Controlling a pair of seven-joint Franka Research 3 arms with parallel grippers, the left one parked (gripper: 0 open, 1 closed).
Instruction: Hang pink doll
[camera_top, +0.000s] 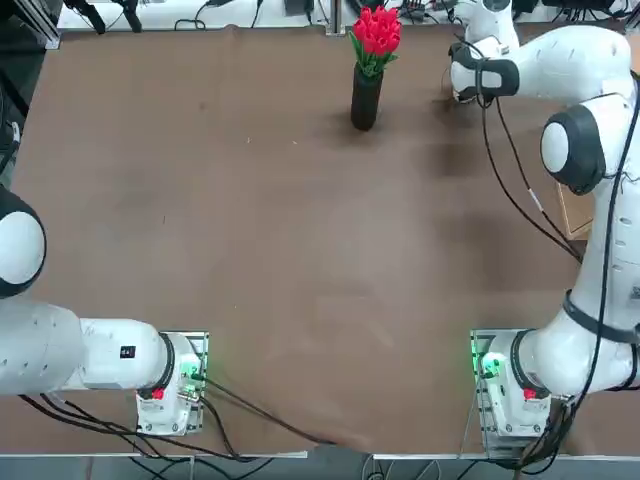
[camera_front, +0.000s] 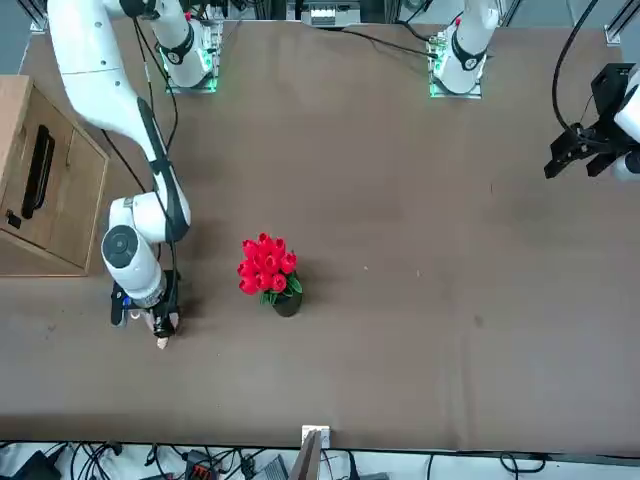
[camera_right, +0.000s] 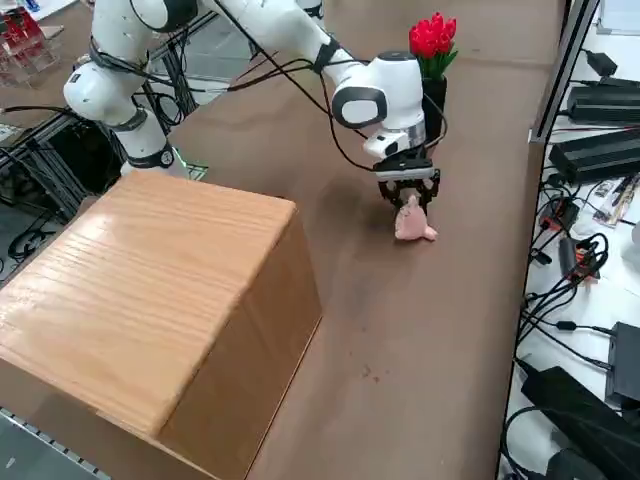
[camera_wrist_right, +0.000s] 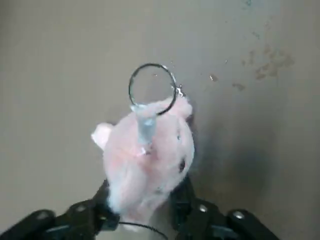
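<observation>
Pink doll — pinched between right gripper fingers, low over table

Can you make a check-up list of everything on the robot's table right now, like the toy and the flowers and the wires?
Surface: brown table, mostly bare, some small marks.
Job's things: pink doll with a metal ring on top, near the tulips; nothing to hang it on seen.
Clutter: red tulips in a black vase; wooden box beside the right arm.
Grippers: right pincer low over the table, shut on the pink doll.
Cables: black cable along the right arm; more at the arm bases.
Surroundings: cables and black boxes off the table edge.
</observation>
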